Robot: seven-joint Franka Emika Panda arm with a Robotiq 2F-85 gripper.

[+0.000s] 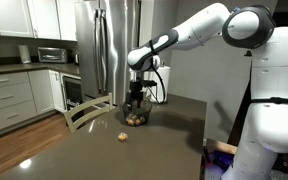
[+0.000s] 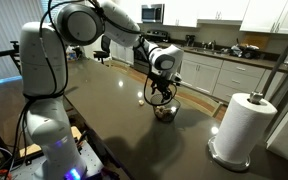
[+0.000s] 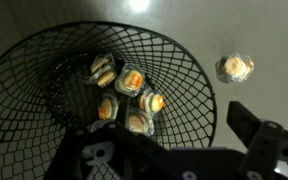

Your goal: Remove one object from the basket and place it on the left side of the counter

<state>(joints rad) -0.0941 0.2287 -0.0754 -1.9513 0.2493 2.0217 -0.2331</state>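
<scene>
Basket (image 3: 24, 75) wire crowds several wrapped pieces (image 3: 131, 80), so lower the open, empty tool (image 3: 159, 148) centred over 1, clear of the rim, before carrying it to the tabletop (image 3: 269, 30).

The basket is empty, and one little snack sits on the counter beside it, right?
Not quite. The basket isn't empty: the wrist view shows several small wrapped snacks inside it. One snack does sit on the counter beside it.
</scene>
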